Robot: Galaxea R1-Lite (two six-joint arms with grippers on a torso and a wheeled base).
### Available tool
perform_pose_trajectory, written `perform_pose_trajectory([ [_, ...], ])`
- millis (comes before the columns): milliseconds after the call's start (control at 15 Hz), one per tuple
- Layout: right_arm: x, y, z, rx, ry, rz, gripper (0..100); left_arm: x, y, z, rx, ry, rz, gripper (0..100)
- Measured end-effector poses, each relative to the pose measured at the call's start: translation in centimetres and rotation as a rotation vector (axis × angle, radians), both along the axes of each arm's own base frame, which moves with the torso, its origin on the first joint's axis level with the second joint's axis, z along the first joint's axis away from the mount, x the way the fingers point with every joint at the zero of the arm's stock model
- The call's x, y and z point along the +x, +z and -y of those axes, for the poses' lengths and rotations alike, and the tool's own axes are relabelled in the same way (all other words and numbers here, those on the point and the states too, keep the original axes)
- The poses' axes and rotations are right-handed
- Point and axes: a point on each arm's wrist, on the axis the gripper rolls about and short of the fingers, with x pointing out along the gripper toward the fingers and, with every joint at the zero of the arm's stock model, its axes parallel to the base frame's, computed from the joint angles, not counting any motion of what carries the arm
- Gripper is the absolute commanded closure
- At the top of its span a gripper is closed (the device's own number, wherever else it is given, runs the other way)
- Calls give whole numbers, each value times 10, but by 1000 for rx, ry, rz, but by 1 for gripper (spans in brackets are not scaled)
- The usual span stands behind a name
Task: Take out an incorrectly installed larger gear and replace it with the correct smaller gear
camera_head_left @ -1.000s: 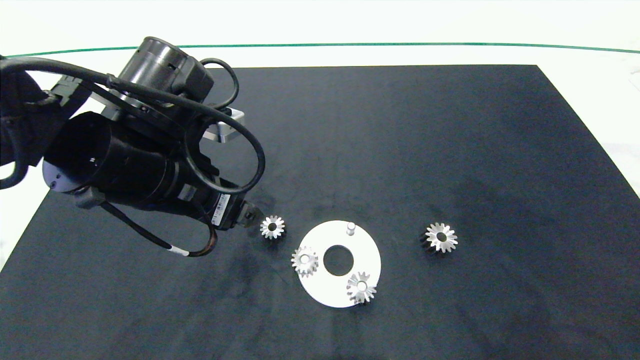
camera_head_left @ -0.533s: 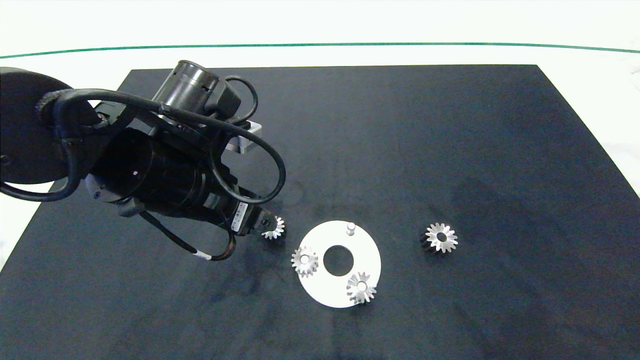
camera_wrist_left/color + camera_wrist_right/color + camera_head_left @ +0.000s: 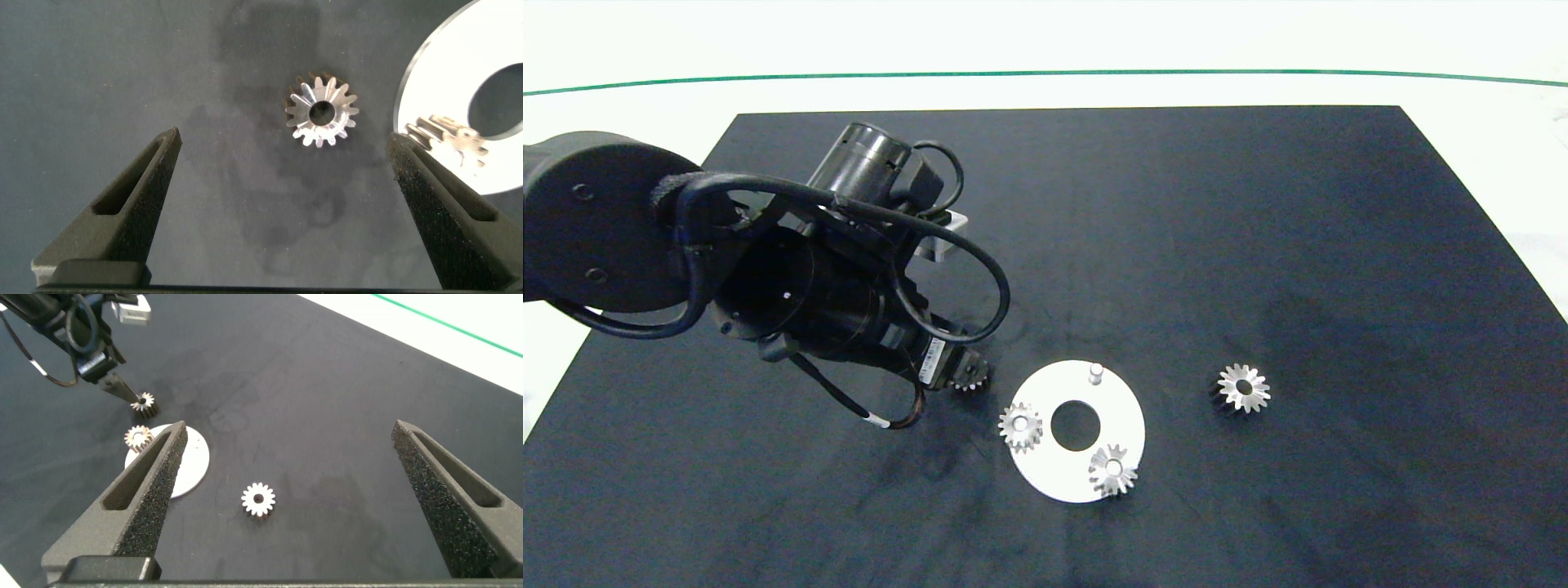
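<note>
Left wrist view: my left hand [image 3: 286,184] is hovering, fingers apart, over the small gear [image 3: 322,112] lying on the mat [image 3: 122,65] beside the disc [image 3: 425,90]. I should centre before closing.

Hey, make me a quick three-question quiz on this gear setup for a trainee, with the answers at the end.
1. True or false: the left gripper is shut on the smaller gear.
2. How many gears sit on the white disc? A one, B two, C three.
3. Fill in: the larger gear lies on the black ____.
Key: 1 false, its fingers stand open on either side of the gear; 2 B; 3 mat.
</note>
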Motion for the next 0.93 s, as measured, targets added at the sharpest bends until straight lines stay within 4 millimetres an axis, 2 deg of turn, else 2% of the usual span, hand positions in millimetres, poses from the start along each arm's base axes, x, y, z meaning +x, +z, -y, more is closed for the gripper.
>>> perform_pose_trajectory([
  [467,0,-1,0,-3,0,-2,0,6,-11,20,-15,-2,25,0],
  [933,1,-1,-1,-11,0,-3,0,9,-22,24,11,-3,4,0],
])
